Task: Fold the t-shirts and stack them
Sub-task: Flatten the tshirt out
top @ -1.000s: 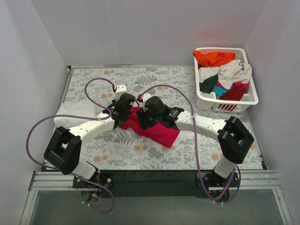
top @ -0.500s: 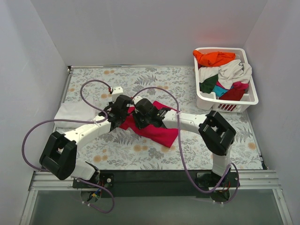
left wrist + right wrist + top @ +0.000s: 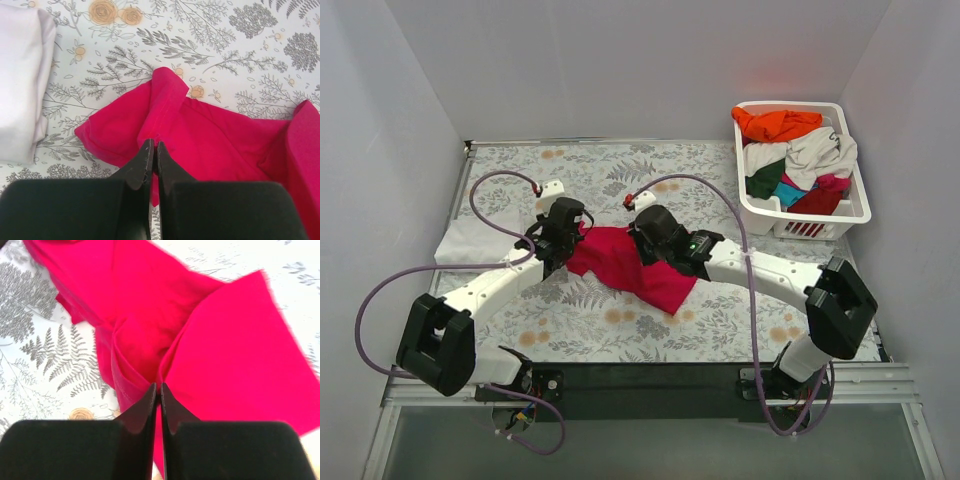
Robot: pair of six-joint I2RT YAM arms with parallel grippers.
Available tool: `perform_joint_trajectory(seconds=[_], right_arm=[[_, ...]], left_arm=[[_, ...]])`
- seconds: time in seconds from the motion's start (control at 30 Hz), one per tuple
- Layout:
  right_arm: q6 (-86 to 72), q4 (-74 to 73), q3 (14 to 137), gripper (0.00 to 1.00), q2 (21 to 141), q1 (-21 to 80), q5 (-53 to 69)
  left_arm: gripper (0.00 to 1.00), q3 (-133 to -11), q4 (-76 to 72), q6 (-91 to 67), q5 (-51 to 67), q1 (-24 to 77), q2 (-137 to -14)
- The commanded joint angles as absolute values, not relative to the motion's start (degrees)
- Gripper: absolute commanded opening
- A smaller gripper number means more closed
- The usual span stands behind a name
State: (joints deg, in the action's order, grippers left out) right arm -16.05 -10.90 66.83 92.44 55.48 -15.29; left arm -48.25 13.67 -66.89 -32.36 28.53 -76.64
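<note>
A crimson-pink t-shirt (image 3: 625, 265) lies bunched in the middle of the floral table (image 3: 650, 320). My left gripper (image 3: 568, 245) is shut on a fold at its left edge (image 3: 150, 135); the same gripper (image 3: 153, 145) pinches cloth between its black fingers. My right gripper (image 3: 645, 240) is shut on a pleat near the shirt's upper middle, seen in the right wrist view (image 3: 158, 386) with the crimson-pink t-shirt (image 3: 230, 355) spreading beyond. A folded white t-shirt (image 3: 475, 242) lies at the left, also the white t-shirt (image 3: 20, 80) in the left wrist view.
A white slotted basket (image 3: 850, 215) at the back right holds several crumpled shirts, orange (image 3: 775, 124), off-white (image 3: 820, 150), green and teal among them. Grey walls close the table on three sides. Purple cables loop over both arms.
The right gripper has closed on the crimson-pink shirt. Both arms have risen slightly, the cloth still bunched between them.
</note>
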Motion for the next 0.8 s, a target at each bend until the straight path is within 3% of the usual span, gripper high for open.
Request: perform_joint_trajectory(seconds=[0.0,0.4,0.67,0.7,0.73,0.77], right_arm=[[-14.9,-14.0,64.8,0.01,86.6,54.9,-23.0],[-14.3,-22.7,52.1,0.01,63.1,41.6,-34.2],[-17.8,-29.9,47.9,0.02,58.9,35.2,-41.0],[-17.8,-29.9,47.8,0.09,59.8,35.2,-40.0],[-18.0,-29.9,48.0,0.27,60.4,35.2,-39.1],[-18.5,-29.7,48.3,0.35,61.6,35.2,-37.2]], left_arm=[[0.0,-47.7,14.6,-66.8,-35.0,26.4,-73.1],[0.0,-46.1,14.1,-68.2,-37.3,25.8,-66.8],[0.0,-42.5,14.0,-69.8,-37.4,25.8,-65.9],[0.0,-42.4,14.0,-69.8,-36.8,25.8,-66.1],[0.0,-42.3,13.8,-70.0,-36.2,25.8,-66.8],[0.0,-42.2,13.9,-70.0,-35.3,25.8,-67.1]])
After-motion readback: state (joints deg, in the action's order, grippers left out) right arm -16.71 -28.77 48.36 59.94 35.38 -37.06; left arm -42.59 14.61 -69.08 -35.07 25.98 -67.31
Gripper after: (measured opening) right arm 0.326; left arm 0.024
